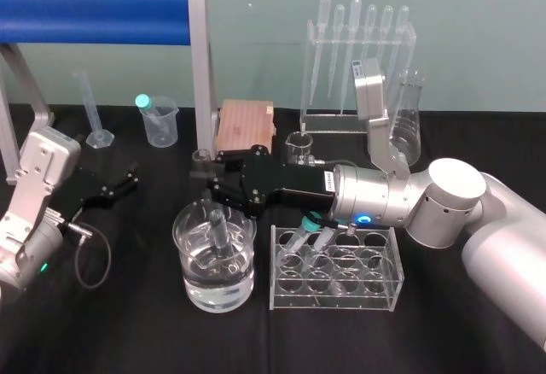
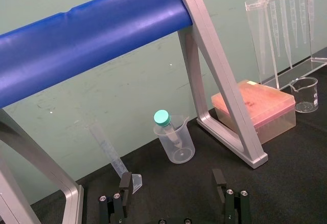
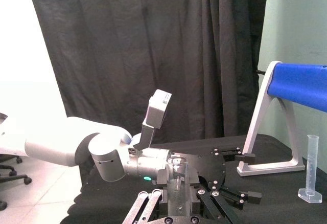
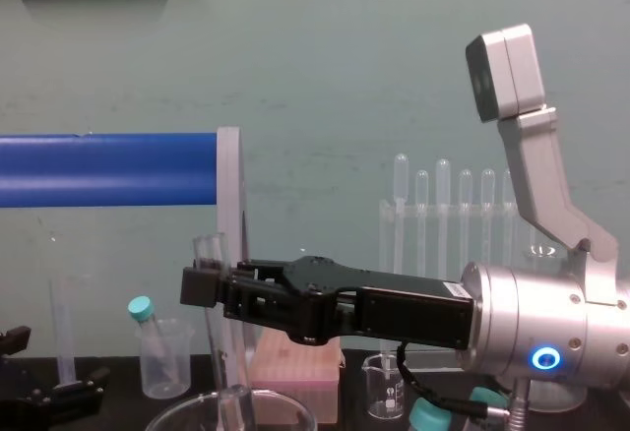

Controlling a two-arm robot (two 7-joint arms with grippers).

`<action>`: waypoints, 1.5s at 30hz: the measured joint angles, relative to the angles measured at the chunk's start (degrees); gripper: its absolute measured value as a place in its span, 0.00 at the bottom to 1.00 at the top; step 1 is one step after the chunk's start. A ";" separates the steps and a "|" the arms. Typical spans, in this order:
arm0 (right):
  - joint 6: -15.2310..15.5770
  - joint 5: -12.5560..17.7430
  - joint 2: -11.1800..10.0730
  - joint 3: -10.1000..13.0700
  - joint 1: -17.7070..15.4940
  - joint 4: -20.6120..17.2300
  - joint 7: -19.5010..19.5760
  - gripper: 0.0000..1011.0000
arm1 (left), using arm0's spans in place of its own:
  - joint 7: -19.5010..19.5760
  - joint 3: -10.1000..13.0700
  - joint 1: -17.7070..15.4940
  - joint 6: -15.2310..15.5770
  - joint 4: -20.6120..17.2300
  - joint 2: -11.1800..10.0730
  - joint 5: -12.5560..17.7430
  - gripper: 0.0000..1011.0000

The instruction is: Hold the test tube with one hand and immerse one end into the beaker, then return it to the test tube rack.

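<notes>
Glass test tube (image 4: pixel 212 252) clamped in right gripper (image 1: pixel 207 184) fingers, end inside beaker (image 1: pixel 189 282); rack (image 1: pixel 341 293) beside; left gripper (image 1: pixel 128 178) fingers apart.

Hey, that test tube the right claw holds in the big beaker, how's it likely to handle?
Probably stiff and fragile: the test tube looks like thin clear glass, so the right claw shouldn't squeeze hard. Likely slippery too, with its lower end in the water-filled beaker. Laid down, its round shape would probably roll. The left claw sits open at the left.
</notes>
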State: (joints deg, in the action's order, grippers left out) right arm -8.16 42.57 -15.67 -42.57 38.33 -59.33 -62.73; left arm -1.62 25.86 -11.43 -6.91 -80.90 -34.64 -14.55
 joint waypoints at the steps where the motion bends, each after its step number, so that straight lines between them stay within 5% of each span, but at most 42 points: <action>1: 0.00 0.00 0.00 0.00 0.00 0.00 0.00 0.23 | 0.00 0.00 0.00 0.00 0.00 0.00 0.00 0.99; 45: 0.00 0.00 0.00 0.00 0.00 0.00 0.00 0.23 | 0.00 0.00 0.00 0.00 0.00 0.00 0.00 0.99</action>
State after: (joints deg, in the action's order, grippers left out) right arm -8.16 42.57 -15.67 -42.58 38.33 -59.33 -62.73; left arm -1.62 25.86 -11.43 -6.91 -80.90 -34.65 -14.55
